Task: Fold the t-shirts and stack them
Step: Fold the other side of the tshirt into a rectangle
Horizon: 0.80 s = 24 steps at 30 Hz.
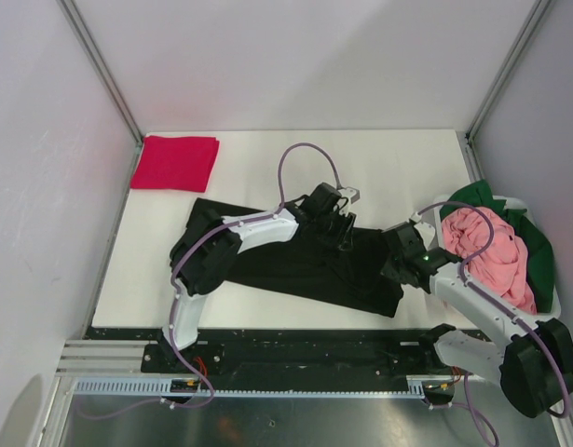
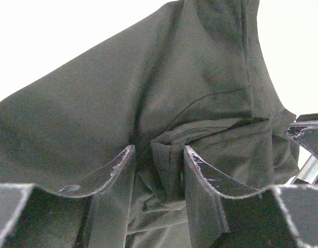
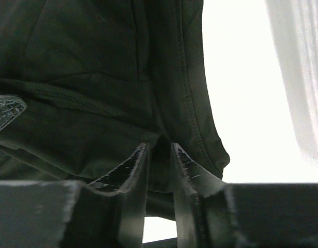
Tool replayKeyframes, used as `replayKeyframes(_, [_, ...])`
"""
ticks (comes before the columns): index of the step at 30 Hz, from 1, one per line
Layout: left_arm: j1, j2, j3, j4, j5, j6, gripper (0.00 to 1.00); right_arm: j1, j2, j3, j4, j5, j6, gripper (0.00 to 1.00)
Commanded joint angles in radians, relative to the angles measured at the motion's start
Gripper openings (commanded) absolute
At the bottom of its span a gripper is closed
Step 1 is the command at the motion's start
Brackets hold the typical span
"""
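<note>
Black shirt [image 1: 295,270] centre, left gripper [image 2: 159,152] apart astride a fold, right gripper [image 3: 159,145] barely parted; red shirt [image 1: 174,163] upper left, basket [image 1: 556,300] right.

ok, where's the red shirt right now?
Top view: the red t-shirt lies folded at the far-left corner of the table, just beyond the black t-shirt spread mid-table.

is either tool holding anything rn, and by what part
left tool: open, its fingers straddling a bunched fold mid black t-shirt, not pinching. right tool: fingers nearly together at the shirt's hemmed edge; a grip cannot be told.
</note>
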Motion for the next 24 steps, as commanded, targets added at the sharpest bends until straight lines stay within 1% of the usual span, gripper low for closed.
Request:
replayKeyframes(1, [0.012, 0.007, 0.043, 0.011, 0.024, 0.026, 0.44, -0.002, -0.022, 0.003, 0.039, 0.009, 0.001, 0.33])
replayKeyframes(3, [0.014, 0.008, 0.046, 0.011, 0.026, 0.026, 0.43, 0.000, -0.008, 0.003, 0.060, -0.004, -0.003, 0.39])
replayKeyframes(5, [0.015, 0.010, 0.049, 0.011, 0.029, 0.027, 0.43, 0.002, 0.015, 0.003, 0.077, -0.010, -0.004, 0.41])
replayKeyframes(11, [0.015, 0.013, 0.057, 0.012, 0.039, 0.026, 0.43, 0.007, 0.083, 0.003, 0.103, -0.012, -0.003, 0.42])
replayKeyframes(14, [0.015, 0.015, 0.059, 0.012, 0.043, 0.025, 0.42, 0.008, 0.104, 0.003, 0.124, -0.018, -0.006, 0.41])
replayKeyframes(16, [0.016, 0.014, 0.059, 0.011, 0.044, 0.025, 0.42, 0.008, 0.117, 0.003, 0.134, -0.024, -0.006, 0.37])
replayKeyframes(18, [0.017, 0.014, 0.060, 0.011, 0.046, 0.025, 0.42, 0.008, 0.128, 0.003, 0.136, -0.026, -0.006, 0.31])
replayKeyframes(21, [0.016, 0.012, 0.059, 0.011, 0.050, 0.025, 0.40, 0.009, 0.121, 0.003, 0.120, -0.022, -0.004, 0.18])
replayKeyframes(24, [0.018, 0.007, 0.056, 0.013, 0.049, 0.027, 0.34, 0.011, 0.076, 0.003, 0.081, -0.007, 0.003, 0.06])
